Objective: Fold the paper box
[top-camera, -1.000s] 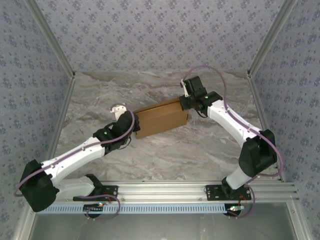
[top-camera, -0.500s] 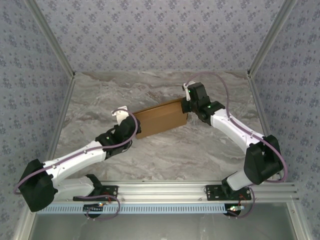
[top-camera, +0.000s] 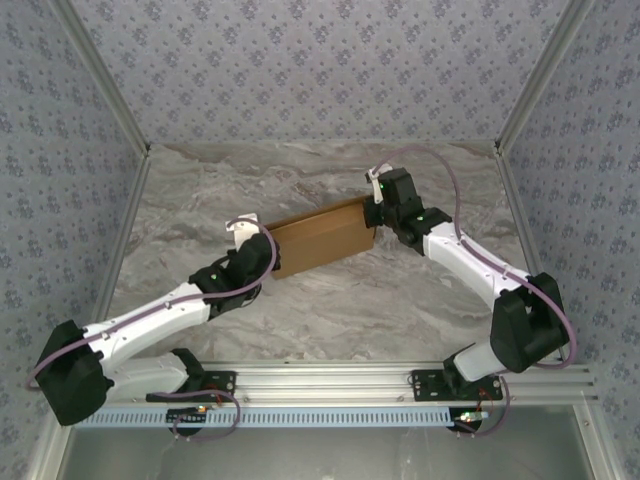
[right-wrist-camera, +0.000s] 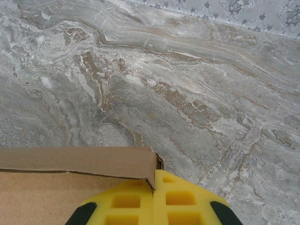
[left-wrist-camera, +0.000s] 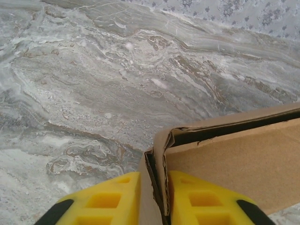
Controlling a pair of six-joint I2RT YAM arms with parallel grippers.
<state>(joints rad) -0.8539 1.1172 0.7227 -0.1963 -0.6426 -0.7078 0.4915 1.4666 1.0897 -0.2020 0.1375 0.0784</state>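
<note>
The paper box (top-camera: 320,238) is a shallow brown cardboard box lying on the marble table, slanted with its right end farther back. At its left end, my left gripper (top-camera: 268,244) straddles the end wall. In the left wrist view the yellow fingers (left-wrist-camera: 108,199) stand on either side of that wall (left-wrist-camera: 161,154), whose two layers stand slightly apart, and my left gripper (left-wrist-camera: 154,190) is opening. My right gripper (top-camera: 373,212) sits at the box's right far corner. In the right wrist view my right gripper (right-wrist-camera: 153,180) is shut, with the wall's corner (right-wrist-camera: 140,161) pinched in the seam.
The marble table (top-camera: 400,300) has free room in front of and behind the box. Patterned walls (top-camera: 320,70) close in the back and both sides. An aluminium rail (top-camera: 400,380) carrying the arm bases runs along the near edge.
The right wrist has turned a little in place at the box's right end. The left arm has shifted slightly. The box has barely moved.
</note>
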